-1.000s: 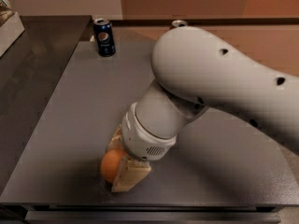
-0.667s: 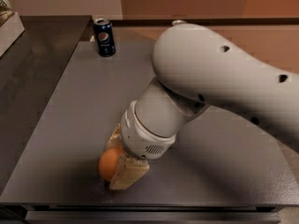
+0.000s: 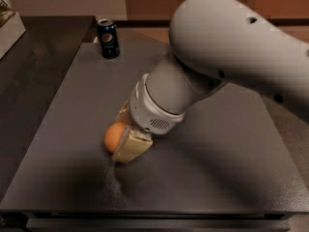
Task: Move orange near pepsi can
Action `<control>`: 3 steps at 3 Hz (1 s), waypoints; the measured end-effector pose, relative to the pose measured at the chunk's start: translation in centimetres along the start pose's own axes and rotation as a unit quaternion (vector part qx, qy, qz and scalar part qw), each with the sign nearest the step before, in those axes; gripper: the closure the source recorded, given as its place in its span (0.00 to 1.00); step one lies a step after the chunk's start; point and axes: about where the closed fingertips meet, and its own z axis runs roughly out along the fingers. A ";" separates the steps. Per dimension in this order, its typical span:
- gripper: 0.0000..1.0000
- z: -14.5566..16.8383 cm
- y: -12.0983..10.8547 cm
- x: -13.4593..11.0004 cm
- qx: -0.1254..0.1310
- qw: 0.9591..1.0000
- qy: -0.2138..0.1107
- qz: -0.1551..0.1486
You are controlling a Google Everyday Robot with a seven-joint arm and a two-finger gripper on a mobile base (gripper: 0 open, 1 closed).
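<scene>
We have the gripper [image 3: 124, 138] low over the dark table [image 3: 231, 168], at about 7 o'clock from the table's middle, with the bulky white arm [image 3: 227, 52] reaching in from 2 o'clock. Its two tan fingers [image 3: 133, 148] are pinched on the orange [image 3: 114, 135], one pad against the side at 4 o'clock and the other just showing behind the fruit at 1 o'clock. The orange hangs just above the table. The pepsi can [image 3: 108, 37] stands upright well apart, at the far edge toward 12 o'clock from the fruit. We judge the orange to be light but firm, with a matte skin that gives the pads fair grip. Being round, it could roll out of a hold that sits off its widest part, so we would keep the pads across its middle. Set down loosely, it may roll on, and a nudge could topple the can.
</scene>
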 end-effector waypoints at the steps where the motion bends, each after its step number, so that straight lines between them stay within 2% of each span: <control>1: 1.00 -1.6 -3.9 -0.4 0.051 0.998 -0.011 0.030; 2: 1.00 -2.9 -7.6 -0.2 0.111 0.992 -0.016 0.056; 3: 1.00 -3.7 -10.9 0.2 0.158 0.983 -0.017 0.090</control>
